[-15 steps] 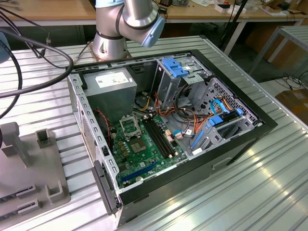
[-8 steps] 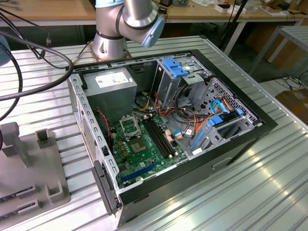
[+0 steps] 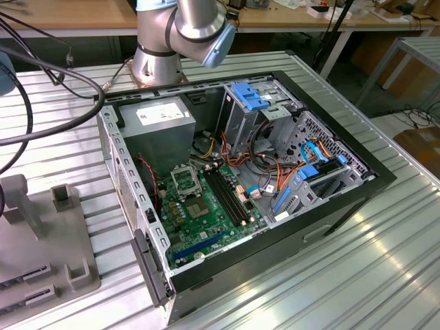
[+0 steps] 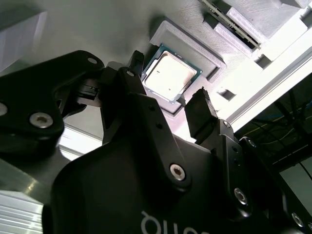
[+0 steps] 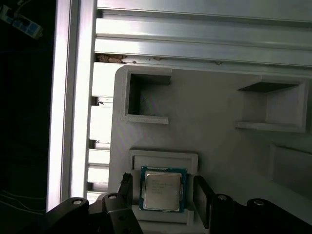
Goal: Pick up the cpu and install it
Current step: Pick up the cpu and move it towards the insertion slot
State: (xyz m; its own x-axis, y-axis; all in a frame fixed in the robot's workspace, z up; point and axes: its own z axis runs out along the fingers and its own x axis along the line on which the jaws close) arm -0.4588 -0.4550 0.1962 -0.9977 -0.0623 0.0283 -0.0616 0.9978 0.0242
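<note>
Silver-faced, the cpu (image 5: 162, 189) lies flat in a shallow square recess of the pale grey holder (image 5: 214, 131), which rests on the ribbed aluminium surface (image 5: 195, 44). My hand (image 5: 163, 195) hangs over it, its two black fingers (image 5: 201, 192) spread wide, one either side of the chip, gripping nothing. Mid-frame in the exterior view, the open computer case (image 3: 330, 216) shows its green board (image 3: 206, 216).

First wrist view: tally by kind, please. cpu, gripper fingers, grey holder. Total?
cpu: 1, lying in a recess of the holder
fingers: 2, one on each side of the cpu, with a gap to it
grey holder: 1
Total: 4
</note>
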